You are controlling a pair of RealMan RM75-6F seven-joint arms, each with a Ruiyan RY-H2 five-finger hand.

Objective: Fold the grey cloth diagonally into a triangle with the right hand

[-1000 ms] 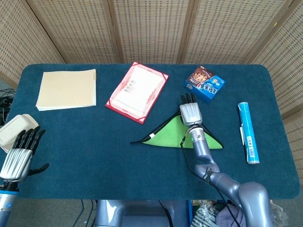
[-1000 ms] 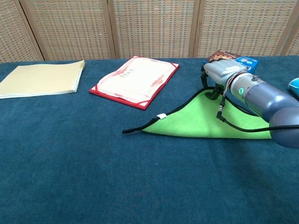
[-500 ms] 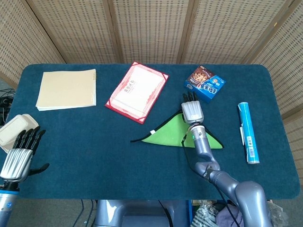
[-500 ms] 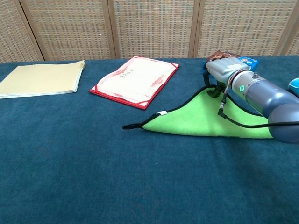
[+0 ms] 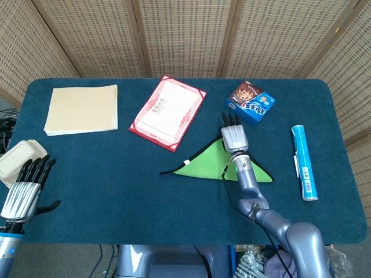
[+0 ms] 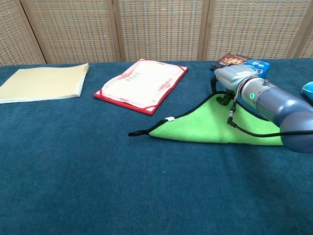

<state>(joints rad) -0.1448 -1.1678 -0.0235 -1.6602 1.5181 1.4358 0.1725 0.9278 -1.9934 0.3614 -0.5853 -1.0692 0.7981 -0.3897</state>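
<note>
Right hand (image 5: 234, 137): fingers bent down onto the apex of the folded cloth; grip unclear.
Cloth (image 5: 211, 165): green, black-edged triangle on blue table (image 5: 116, 174).
Left hand (image 5: 23, 194): empty, fingers apart.

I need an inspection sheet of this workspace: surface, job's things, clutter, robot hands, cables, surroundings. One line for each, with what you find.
Surface: table with dark blue cover, flat.
Job's things: cloth lies as a triangle, green side up, dark edge; a small white tag on its left edge.
Clutter: notepad, red certificate, snack box, blue tube, beige box at left edge.
Robot hands: right robot hand over the cloth's top corner, fingers pointing down at it; grip hidden. Left robot hand holds nothing, fingers apart.
Cables: black cable runs from the right wrist across the cloth.
Surroundings: wicker screens behind the table.
</note>
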